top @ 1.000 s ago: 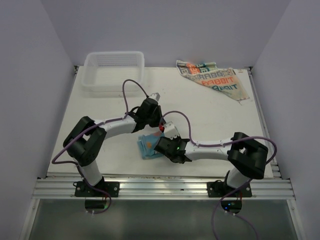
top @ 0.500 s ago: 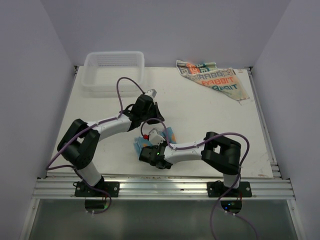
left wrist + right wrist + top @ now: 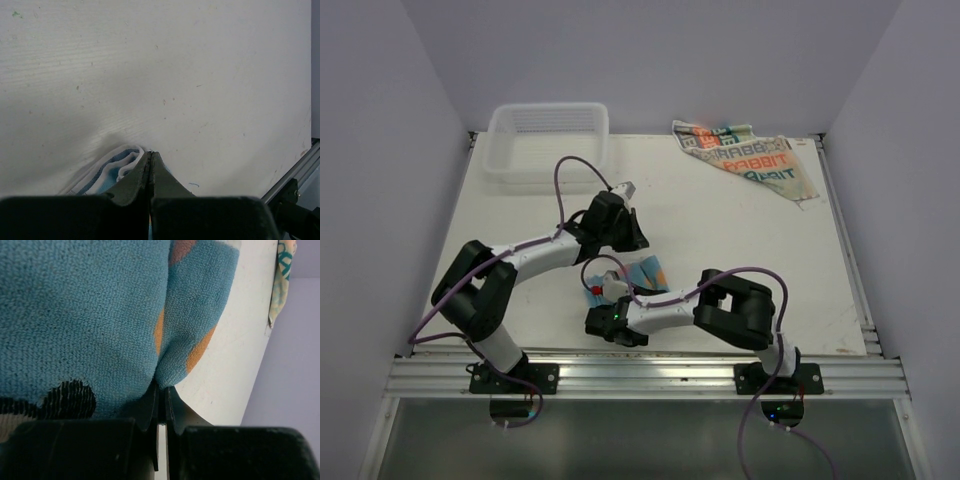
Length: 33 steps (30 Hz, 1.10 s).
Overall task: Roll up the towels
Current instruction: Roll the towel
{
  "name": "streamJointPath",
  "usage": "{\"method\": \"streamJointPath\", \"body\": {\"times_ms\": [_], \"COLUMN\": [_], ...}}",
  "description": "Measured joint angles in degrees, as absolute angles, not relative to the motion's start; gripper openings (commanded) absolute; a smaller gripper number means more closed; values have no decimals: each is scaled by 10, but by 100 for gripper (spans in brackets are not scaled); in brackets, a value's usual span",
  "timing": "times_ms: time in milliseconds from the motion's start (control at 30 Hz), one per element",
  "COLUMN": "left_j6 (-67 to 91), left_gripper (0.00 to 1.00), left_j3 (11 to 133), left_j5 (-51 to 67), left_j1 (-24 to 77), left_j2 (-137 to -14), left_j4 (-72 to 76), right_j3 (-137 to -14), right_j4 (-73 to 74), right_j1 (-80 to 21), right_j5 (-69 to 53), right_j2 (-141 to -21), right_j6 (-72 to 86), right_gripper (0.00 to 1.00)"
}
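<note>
The light blue towel (image 3: 647,271) lies bunched at the table's middle front, between both grippers. In the right wrist view its teal pile with orange patches (image 3: 90,315) fills the left half of the frame. A fold of it runs into my right gripper (image 3: 161,388), which is shut on it. From above, that gripper's fingers are at the towel's right end. My left gripper (image 3: 628,243) is shut, its tips (image 3: 150,154) above the table beside the towel's white-hemmed edge (image 3: 112,167). The cream lettered towel (image 3: 745,158) lies spread at the back right, apart from both arms.
A white slatted basket (image 3: 546,140) stands at the back left corner. The right arm's elbow (image 3: 740,310) is folded low over the front of the table. The cream towel's edge (image 3: 282,270) shows far off in the right wrist view. A metal rail (image 3: 640,375) runs along the near edge.
My right arm has swung left and folded its elbow. The left gripper has risen slightly.
</note>
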<state>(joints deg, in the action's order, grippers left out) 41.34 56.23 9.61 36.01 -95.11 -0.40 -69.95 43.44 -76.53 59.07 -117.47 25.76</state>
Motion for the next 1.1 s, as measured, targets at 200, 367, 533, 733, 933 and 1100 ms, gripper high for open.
{"method": "streamJointPath", "body": {"times_ms": [200, 367, 533, 733, 933, 1100], "left_j6": [409, 408, 408, 408, 408, 403], "left_gripper": [0, 0, 0, 0, 0, 0], "left_j3": [541, 525, 516, 516, 502, 497], "left_j5": [116, 134, 148, 156, 176, 190], "left_j1": [360, 360, 360, 360, 366, 387], "left_j2": [-949, -948, -936, -899, -889, -908], "left_j4": [-2, 1, 3, 3, 21, 27], "right_j3": [-725, -740, -754, -770, -790, -795], "right_j4": [459, 474, 489, 504, 527, 533], "right_j1": [-769, -770, -770, -771, -771, -771], "right_j5": [594, 595, 595, 595, 595, 595], "right_j2": [-1207, -1224, -1238, -1253, -1272, -1277], "right_j6": [224, 205, 188, 178, 169, 166], "right_gripper": [0, 0, 0, 0, 0, 0]}}
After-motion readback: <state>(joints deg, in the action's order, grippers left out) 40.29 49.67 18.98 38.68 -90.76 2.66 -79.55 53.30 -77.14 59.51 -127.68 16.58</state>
